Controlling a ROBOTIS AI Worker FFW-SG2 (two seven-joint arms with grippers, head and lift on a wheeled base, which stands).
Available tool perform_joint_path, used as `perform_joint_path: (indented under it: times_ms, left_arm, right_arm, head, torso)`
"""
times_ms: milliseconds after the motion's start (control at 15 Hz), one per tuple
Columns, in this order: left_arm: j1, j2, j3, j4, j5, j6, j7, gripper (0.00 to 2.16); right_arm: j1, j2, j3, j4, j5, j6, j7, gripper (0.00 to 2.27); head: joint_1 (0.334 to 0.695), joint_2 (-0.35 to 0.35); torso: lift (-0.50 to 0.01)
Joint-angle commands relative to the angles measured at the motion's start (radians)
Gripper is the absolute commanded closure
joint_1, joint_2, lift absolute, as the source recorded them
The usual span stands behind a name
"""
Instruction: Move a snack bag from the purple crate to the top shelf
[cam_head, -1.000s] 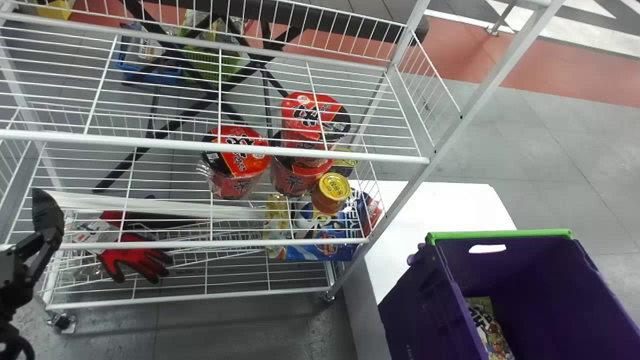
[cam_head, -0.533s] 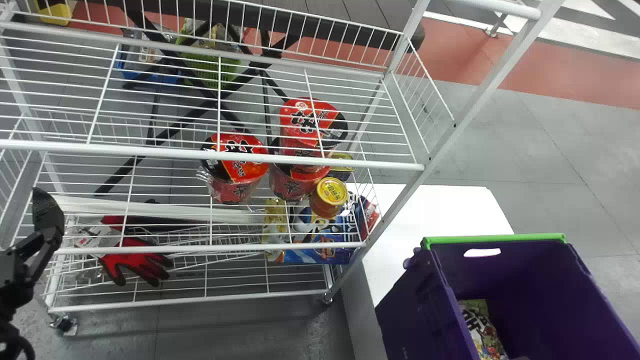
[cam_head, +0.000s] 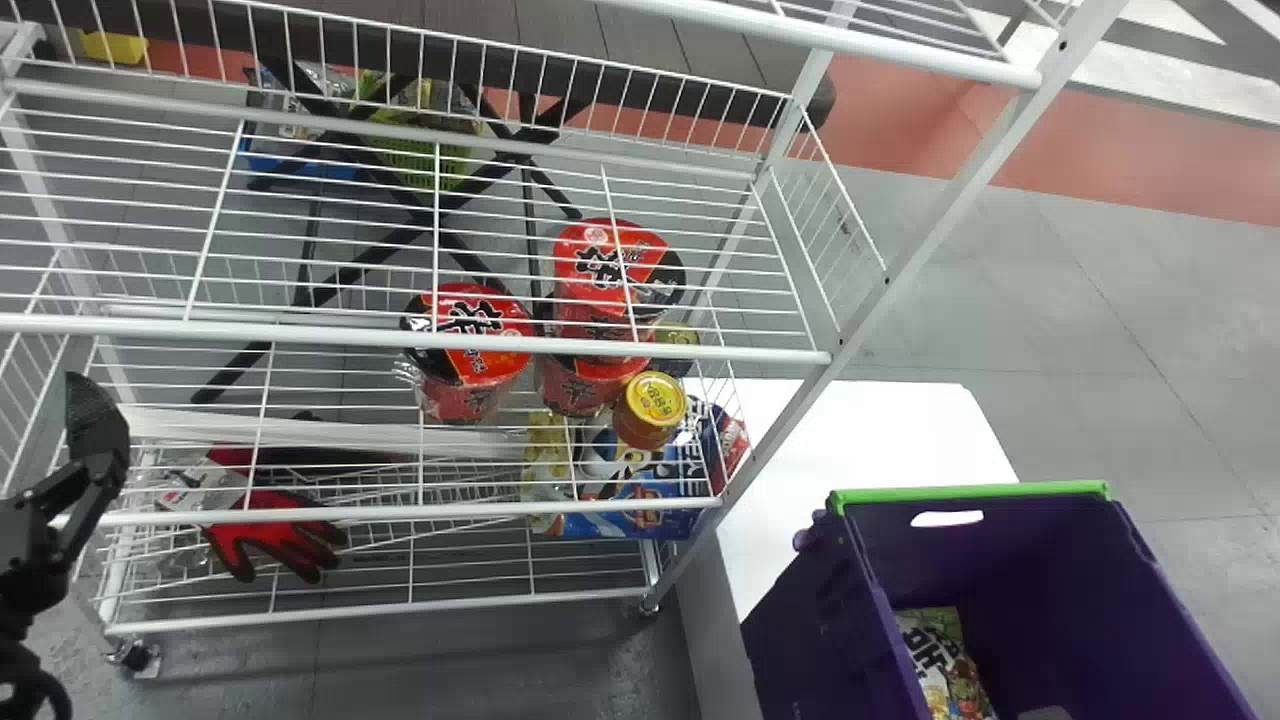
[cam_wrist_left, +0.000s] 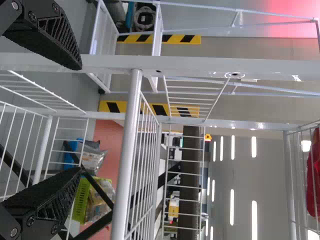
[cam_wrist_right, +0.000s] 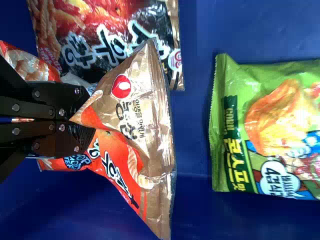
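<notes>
A gold-and-red snack bag (cam_wrist_right: 145, 112) is pinched by the right gripper (cam_wrist_right: 80, 120), presumably for lifting from the purple crate (cam_head: 825, 610); the left gripper (cam_wrist_left: 79, 117) is held spread near the wire rack (cam_wrist_left: 126, 165).

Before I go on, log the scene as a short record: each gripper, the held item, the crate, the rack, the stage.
Right gripper: closed on a corner of the bag
Held item: gold-and-orange snack bag
Left gripper: open, empty, beside the rack
Crate: purple crate, right of the rack
Other bags: green bag, red-and-black bag
Rack: white wire rack, red noodle cups on it
Stage: bag grasped, not yet shelved
</notes>
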Motion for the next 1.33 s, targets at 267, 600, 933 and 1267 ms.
perform_joint_path:
  times_ms: [267, 600, 933, 1267]
  left_arm:
    - [0.005, 0.0, -0.001, -0.009, -0.002, 0.0, 0.0, 0.1]
    - [0.005, 0.0, -0.004, -0.009, -0.002, 0.003, 0.0, 0.1]
    - [0.006, 0.0, -0.004, -0.012, -0.003, 0.006, 0.0, 0.1]
    - [0.006, 0.0, -0.004, -0.012, -0.003, 0.006, 0.0, 0.1]
  right_arm:
    - [0.006, 0.002, -0.005, -0.007, -0.007, -0.021, -0.002, 2.07]
    - [0.017, 0.008, -0.008, -0.016, -0.013, -0.043, -0.002, 2.07]
    - [0.019, 0.013, -0.012, -0.019, -0.013, -0.058, -0.006, 2.07]
    - [0.019, 0.016, -0.012, -0.016, -0.013, -0.077, -0.008, 2.07]
  head:
    - [0.695, -0.35]
    - [0.695, -0.35]
    - [0.695, -0.35]
    - [0.695, -0.35]
  torso:
    - [-0.374]
    - [-0.354]
    - [-0.334]
    - [-0.314]
